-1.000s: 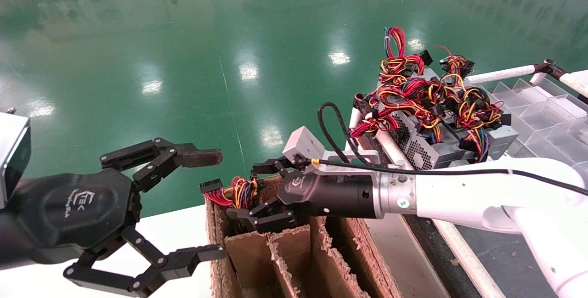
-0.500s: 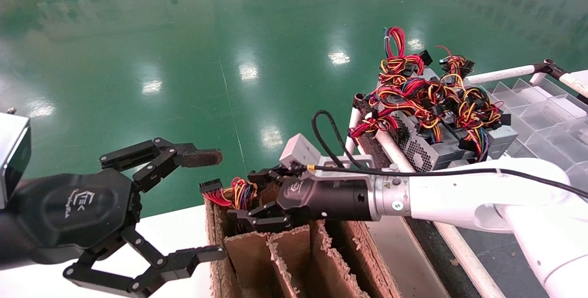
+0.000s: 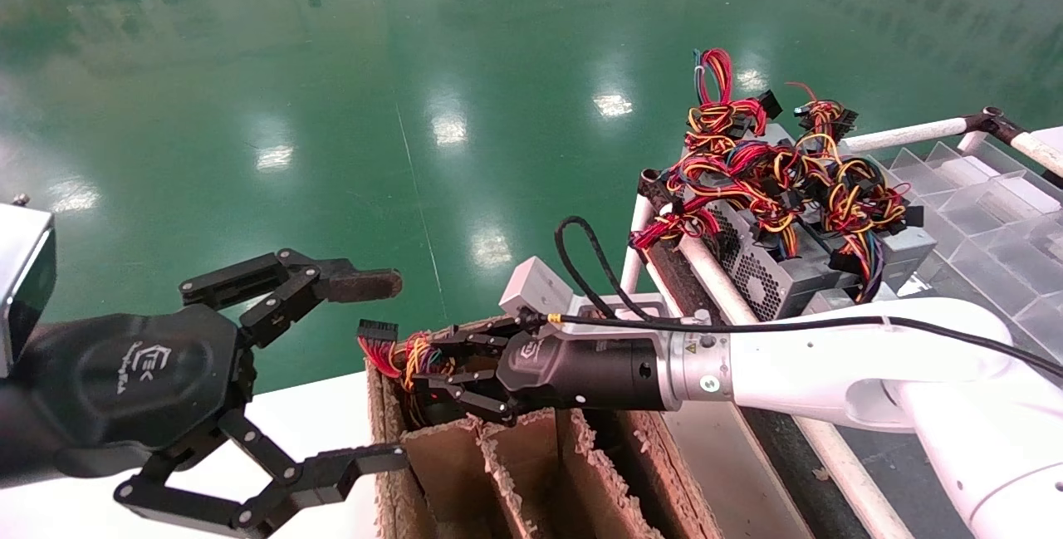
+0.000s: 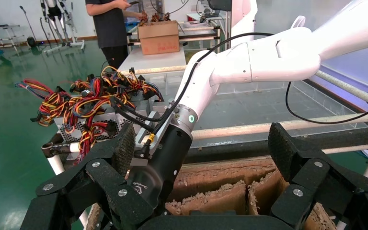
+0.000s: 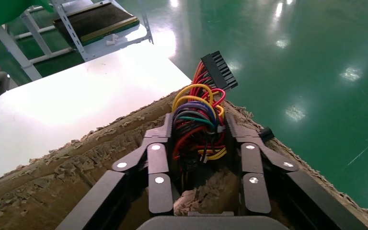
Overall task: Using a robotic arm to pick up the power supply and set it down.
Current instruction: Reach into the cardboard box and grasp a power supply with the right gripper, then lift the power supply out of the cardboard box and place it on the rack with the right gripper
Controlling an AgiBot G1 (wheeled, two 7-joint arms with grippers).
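Only the power supply's knotted red, yellow and orange wire bundle [image 3: 411, 354] [image 5: 196, 112] and black connector [image 3: 378, 330] [image 5: 219, 70] show, sticking out of the end slot of a torn cardboard divider box [image 3: 515, 456]. Its grey body is hidden inside the slot. My right gripper [image 3: 432, 369] [image 5: 199, 124] reaches sideways into that slot and is still closing on the wire bundle, one finger on each side. The left wrist view shows its black wrist [image 4: 148, 177] from the far side. My left gripper [image 3: 389, 369] [image 4: 201, 153] hangs open to the left of the box, holding nothing.
A heap of other grey power supplies with tangled wires [image 3: 781, 215] [image 4: 86, 110] lies on a pipe-framed rack at the right. Clear plastic divider trays [image 3: 980, 207] sit behind it. A white table [image 3: 332, 423] lies under the left gripper. A person [image 4: 108, 24] stands far behind.
My right gripper has slid left and lower into the box slot, and its fingers are closing in on the wire bundle. The left gripper has not moved.
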